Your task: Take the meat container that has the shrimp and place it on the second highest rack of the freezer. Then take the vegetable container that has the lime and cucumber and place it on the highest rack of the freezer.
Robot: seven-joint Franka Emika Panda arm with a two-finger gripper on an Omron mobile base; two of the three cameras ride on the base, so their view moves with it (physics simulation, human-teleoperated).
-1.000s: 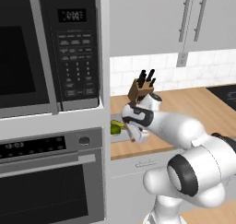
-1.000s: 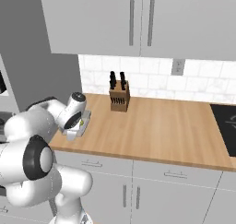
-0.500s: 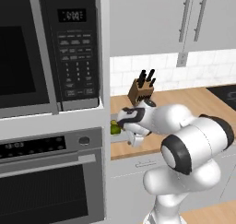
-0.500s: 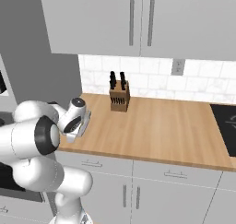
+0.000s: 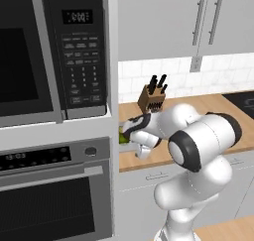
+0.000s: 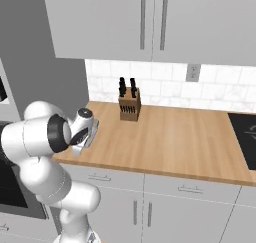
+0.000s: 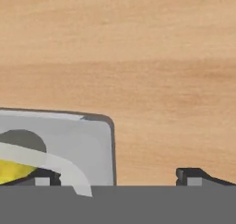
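Note:
A grey, clear-walled container (image 7: 78,144) with a yellow-green lime (image 7: 14,170) inside sits at the left end of the wooden counter (image 7: 152,57). My gripper (image 7: 118,176) hangs open just above it. One fingertip (image 7: 44,177) is over the container and the other is over bare wood, so the container's right wall lies between them. From the left base view, my hand (image 5: 133,135) is low beside the oven housing, with a green bit of the container's contents (image 5: 121,137) showing next to it. My hand (image 6: 88,130) covers the container in the right base view.
A knife block (image 5: 153,100) stands at the back of the counter, behind my hand. The tall housing with the microwave (image 5: 49,51) and oven (image 5: 54,185) walls off the counter's left end. A dark cooktop (image 6: 245,137) lies far right. Upper cabinets (image 6: 150,22) hang overhead.
My arm's elbow has swung forward and the hand has dropped closer over the container, which it now hides in the right base view. The container has not moved.

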